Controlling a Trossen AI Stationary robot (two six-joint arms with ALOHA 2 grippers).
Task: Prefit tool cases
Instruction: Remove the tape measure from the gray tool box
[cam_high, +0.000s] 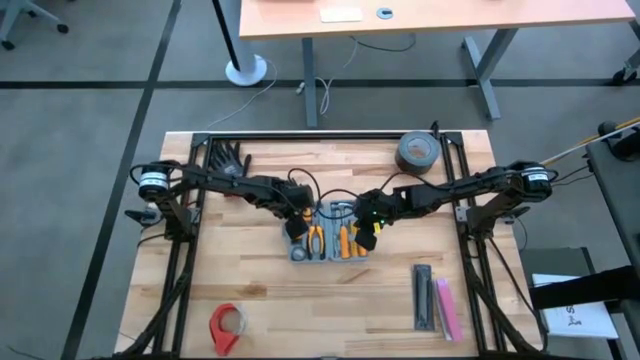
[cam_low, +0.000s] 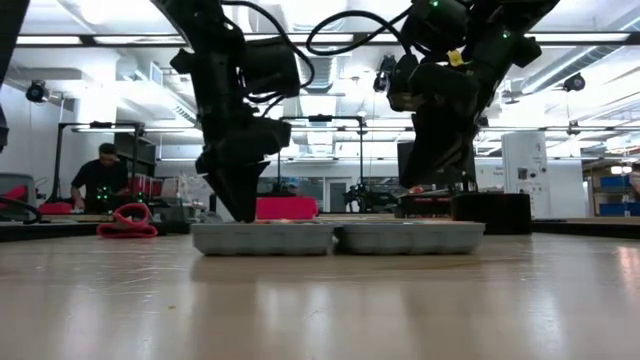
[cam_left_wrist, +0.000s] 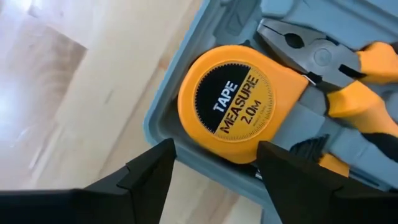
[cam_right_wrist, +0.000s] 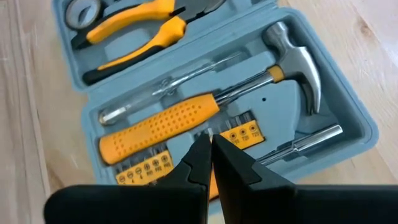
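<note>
1. Blue-grey plastic: the tool case (cam_high: 328, 240) lies opened flat at mid-table between my two arms, both halves up, moulded tray slots showing.
2. My left gripper (cam_left_wrist: 214, 168) hangs low over the case's left half with fingers spread apart, straddling the tape measure (cam_left_wrist: 239, 102) at the case's corner. Nothing is held.
3. My right gripper (cam_right_wrist: 210, 155) hovers over the right half, fingers pressed together and empty, tips just above the bit rack (cam_right_wrist: 239, 132).
4. Left half contents: yellow tape measure seated in its round slot; pliers (cam_left_wrist: 329, 68) with orange handles just beside it.
5. Right half contents: hammer (cam_right_wrist: 292, 59); yellow-handled screwdriver (cam_right_wrist: 158, 118); a slim clear-handled tester; a steel bit holder (cam_right_wrist: 305, 142); a row of bits.
6. Step in hand, as I judge it: seating the tape measure. The slots look largely filled, so the fitting seems well along.
7. Next move calls for pressing the tape measure level without tipping the case edge, then checking each tool lies flush.
8. Farther off on the table: red tape roll (cam_high: 226, 325), black and pink bars (cam_high: 436, 297), grey duct tape roll (cam_high: 418, 152).
</note>
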